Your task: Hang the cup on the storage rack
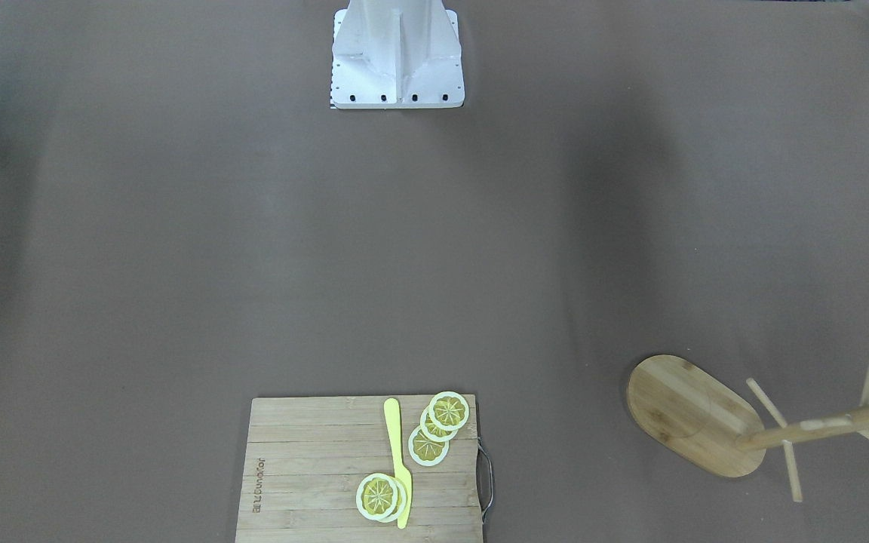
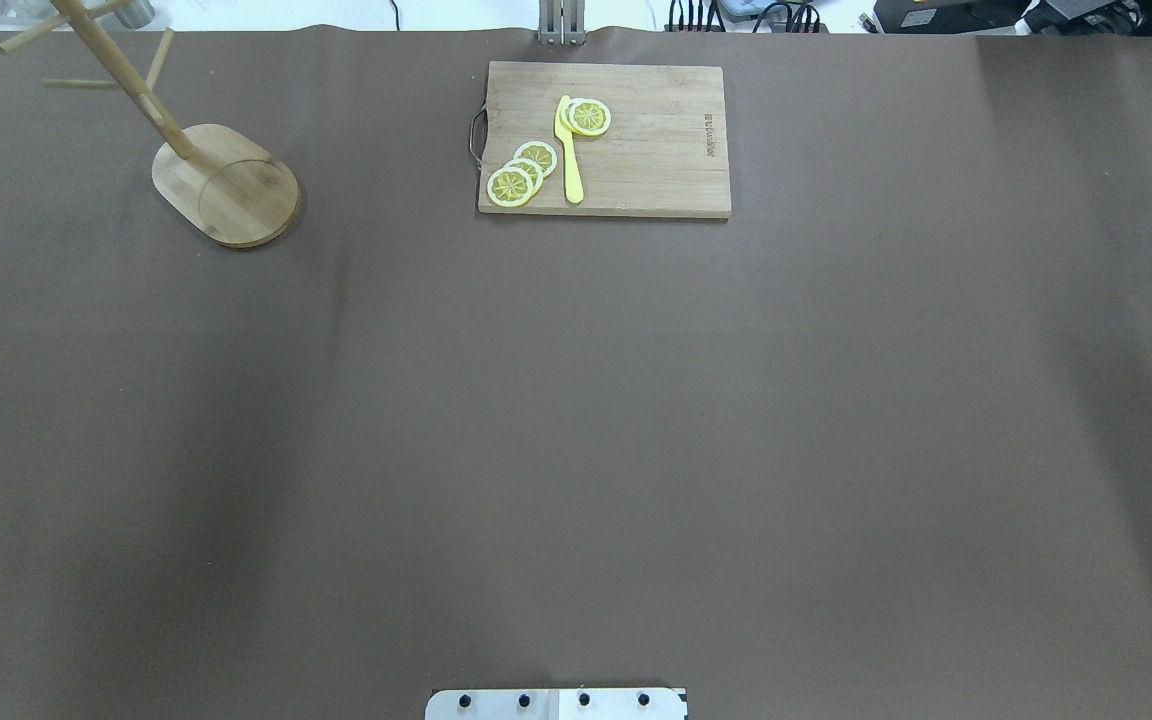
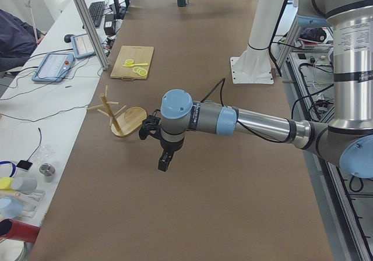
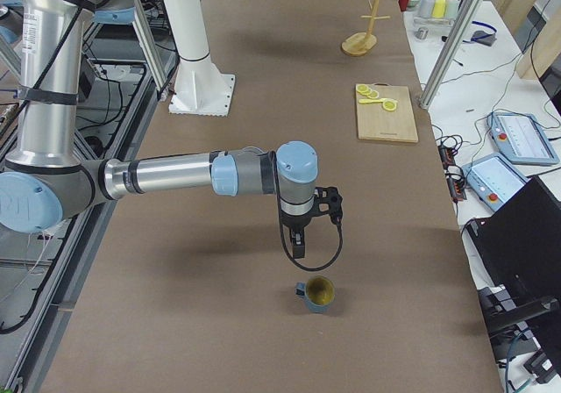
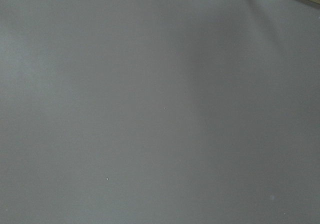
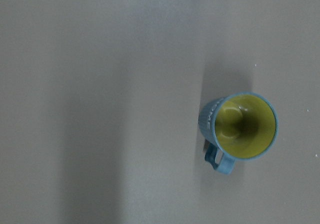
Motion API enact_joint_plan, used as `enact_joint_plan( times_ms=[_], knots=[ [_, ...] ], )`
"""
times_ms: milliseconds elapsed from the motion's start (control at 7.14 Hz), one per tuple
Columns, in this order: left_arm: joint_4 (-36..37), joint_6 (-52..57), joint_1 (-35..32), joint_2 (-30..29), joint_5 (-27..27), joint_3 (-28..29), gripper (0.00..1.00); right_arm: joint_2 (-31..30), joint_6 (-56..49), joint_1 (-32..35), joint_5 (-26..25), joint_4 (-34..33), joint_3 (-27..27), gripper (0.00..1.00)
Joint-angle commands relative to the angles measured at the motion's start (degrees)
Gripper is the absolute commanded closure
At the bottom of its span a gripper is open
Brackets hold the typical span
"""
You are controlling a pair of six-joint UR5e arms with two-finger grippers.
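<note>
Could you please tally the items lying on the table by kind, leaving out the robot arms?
Cup: 1
Storage rack: 1
Cutting board: 1
Lemon slices: 5
Yellow knife: 1
Total: 9

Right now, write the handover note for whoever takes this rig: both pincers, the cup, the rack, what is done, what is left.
Left pincer: over the table beside the rack; open or shut, cannot tell.
Right pincer: above the table close to the cup; open or shut, cannot tell.
The cup stands upright at the robot's right end, free of both pincers. The rack stands at the far left, pegs bare.
Done: nothing.
Left: grasp the cup, carry it across, hang its handle on a peg.
</note>
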Motion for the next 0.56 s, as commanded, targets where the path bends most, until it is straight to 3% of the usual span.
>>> enact_joint_plan(
  times_ms=[0,420],
  knots=[
    [-4.04,-0.16,0.0,0.27,0.0,0.02,0.01,3.74,0.17,0.03,-0.09,0.0,0.11,0.0],
    [-10.52,-0.42,0.0,-0.16,0.17,0.8,0.01,3.67,-0.18,0.03,0.0,0.0,0.02,0.0]
  ],
)
